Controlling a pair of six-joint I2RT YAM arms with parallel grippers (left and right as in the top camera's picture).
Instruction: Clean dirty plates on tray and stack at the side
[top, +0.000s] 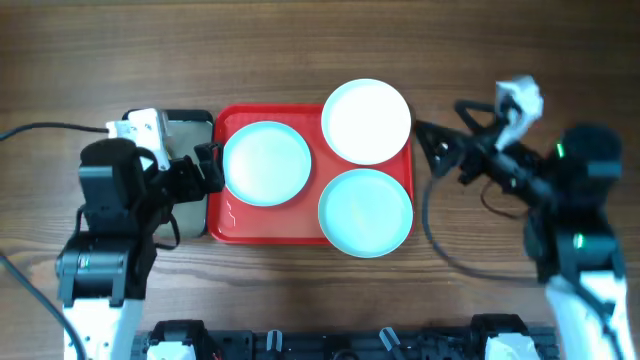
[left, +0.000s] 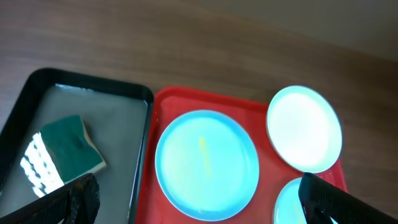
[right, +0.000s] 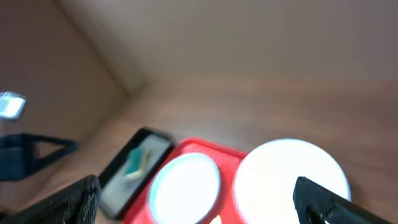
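Overhead up high, looking straight down on the whole table (top: 300, 40), widest and farthest of the three. Left wrist way closer, tilted down over the black tray (left: 115, 130) and red tray (left: 171, 102). Right wrist blurry, looking low from the opposite side past the white plate (right: 289, 174) toward those same two trays, so overlapping both other views there.

The picture is blurred. The right gripper (right: 196, 186) hangs above the wooden counter (right: 261, 112), its two dark fingers (right: 68, 202) spread wide apart. Between them lies a red tray (right: 198, 147) holding a white plate (right: 289, 177), nearest the camera, and a pale blue plate (right: 185, 186) just beside it. Past the tray, toward the counter's far edge, a black tray (right: 118, 186) carries a greenish sponge (right: 134, 163).
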